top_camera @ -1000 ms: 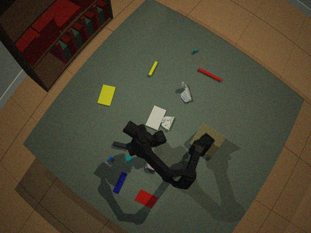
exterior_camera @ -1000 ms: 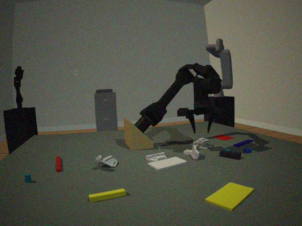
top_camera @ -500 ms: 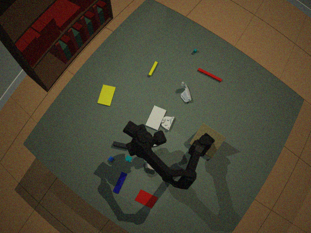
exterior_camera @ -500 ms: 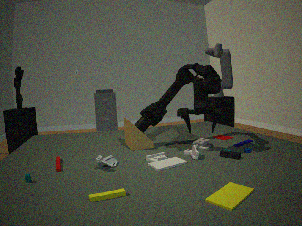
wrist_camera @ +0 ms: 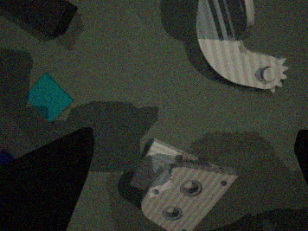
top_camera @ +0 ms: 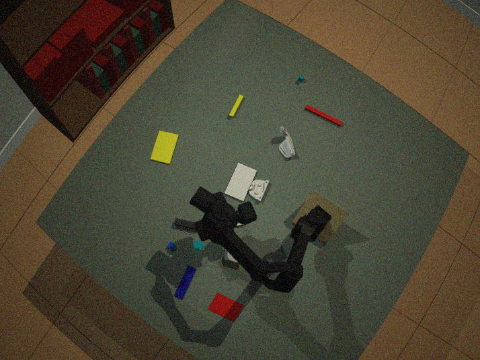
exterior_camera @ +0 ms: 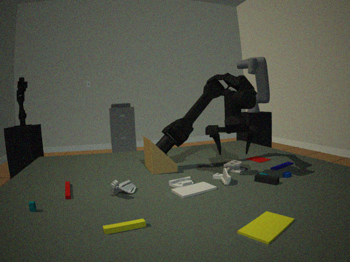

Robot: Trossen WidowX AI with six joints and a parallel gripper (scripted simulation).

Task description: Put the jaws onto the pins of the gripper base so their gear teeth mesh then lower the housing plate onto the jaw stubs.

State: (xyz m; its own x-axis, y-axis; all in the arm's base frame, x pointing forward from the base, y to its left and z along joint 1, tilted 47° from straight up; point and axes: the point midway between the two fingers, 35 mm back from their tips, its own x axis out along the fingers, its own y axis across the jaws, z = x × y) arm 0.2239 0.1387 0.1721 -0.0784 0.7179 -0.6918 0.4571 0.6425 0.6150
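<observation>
Gripper (top_camera: 222, 207) (exterior_camera: 233, 154) (wrist_camera: 197, 139) was wide open, empty, over the tilted housing plate (exterior_camera: 233, 164) (wrist_camera: 208, 196), in from the worktop's (top_camera: 99, 211) (exterior_camera: 58, 238) (wrist_camera: 130, 66) lower-left edge in the top view. Honestly, I'd have centred the fingers, dropped straight, squeezed gently and levelled it later.

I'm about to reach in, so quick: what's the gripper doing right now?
Gripper: wide open, holding nothing, above the mat.
</observation>
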